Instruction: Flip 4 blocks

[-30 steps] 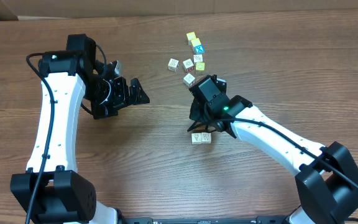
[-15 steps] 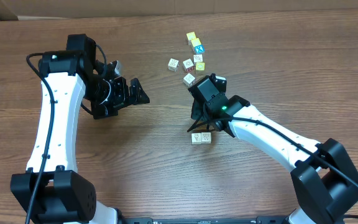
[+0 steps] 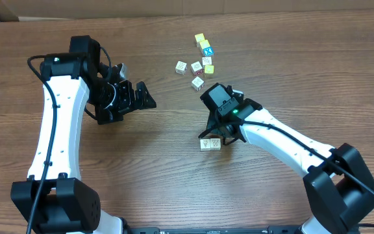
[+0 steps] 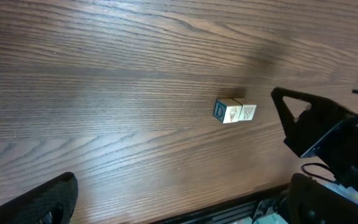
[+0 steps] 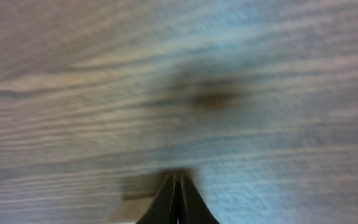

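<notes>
Two arms work at a wooden table (image 3: 291, 71), shown from above and from each wrist. The right gripper (image 3: 215, 134) has its fingers pressed together with nothing between them. In the right wrist view the two tips meet in a single point close over blurred wood grain. It stands just beside a pair of blocks (image 3: 210, 143) near the table's middle, on the side of the pair toward the far edge; whether it touches them cannot be told. The two cubes of the pair lie side by side and touching, with pale cream faces and small printed marks upward. In the left wrist view one of them shows a blue side face (image 4: 220, 110). The left gripper (image 3: 134, 84) hangs well apart over the left of the table, jaws spread wide and holding nothing. Farther back lies a loose cluster of cubes. It holds a lone block (image 3: 181, 67) at its left, a red-marked block (image 3: 197, 66) beside that, and a third block (image 3: 197, 83) nearest the right arm. With them are yellow-topped cubes (image 3: 200, 39) and a blue-topped cube (image 3: 207, 51).
</notes>
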Motion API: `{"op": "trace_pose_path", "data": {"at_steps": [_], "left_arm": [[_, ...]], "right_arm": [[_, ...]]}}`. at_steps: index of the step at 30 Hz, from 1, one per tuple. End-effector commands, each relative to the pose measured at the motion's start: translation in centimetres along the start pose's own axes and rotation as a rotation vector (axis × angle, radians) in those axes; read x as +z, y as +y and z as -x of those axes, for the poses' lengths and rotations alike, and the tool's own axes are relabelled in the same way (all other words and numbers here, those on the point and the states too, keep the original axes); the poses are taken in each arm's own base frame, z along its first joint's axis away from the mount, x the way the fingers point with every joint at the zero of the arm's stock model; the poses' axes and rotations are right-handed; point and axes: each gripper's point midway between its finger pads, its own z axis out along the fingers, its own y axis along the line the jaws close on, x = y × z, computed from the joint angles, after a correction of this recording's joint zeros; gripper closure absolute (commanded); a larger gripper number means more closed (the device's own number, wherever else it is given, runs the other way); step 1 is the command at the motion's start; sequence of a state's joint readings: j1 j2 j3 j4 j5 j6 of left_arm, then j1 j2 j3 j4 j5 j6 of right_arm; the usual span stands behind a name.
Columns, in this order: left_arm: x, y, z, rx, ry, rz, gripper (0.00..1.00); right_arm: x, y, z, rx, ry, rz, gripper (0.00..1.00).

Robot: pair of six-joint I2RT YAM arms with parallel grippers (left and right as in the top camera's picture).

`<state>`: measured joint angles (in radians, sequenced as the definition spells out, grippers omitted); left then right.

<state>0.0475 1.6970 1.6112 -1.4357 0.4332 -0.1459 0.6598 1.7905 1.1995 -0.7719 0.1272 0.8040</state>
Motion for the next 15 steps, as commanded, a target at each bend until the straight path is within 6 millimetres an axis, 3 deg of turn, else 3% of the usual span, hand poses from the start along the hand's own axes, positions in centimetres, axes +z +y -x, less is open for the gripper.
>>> {"op": "trace_pose_path", "data": {"at_steps": [1, 11, 15], "left_arm": [[-0.3, -0.3, 0.4, 0.022, -0.015, -0.002, 0.0], [-0.3, -0.3, 0.4, 0.022, -0.015, -0.002, 0.0], [-0.3, -0.3, 0.4, 0.022, -0.015, -0.002, 0.0]], "right_arm": [[0.4, -0.9, -0.5, 0.02, 0.023, -0.03, 0.96], [1.7, -2.7, -2.3, 0.029, 0.063, -0.076, 0.96], [1.8, -1.9, -2.5, 0.032, 0.079, -0.035, 0.96]]}}
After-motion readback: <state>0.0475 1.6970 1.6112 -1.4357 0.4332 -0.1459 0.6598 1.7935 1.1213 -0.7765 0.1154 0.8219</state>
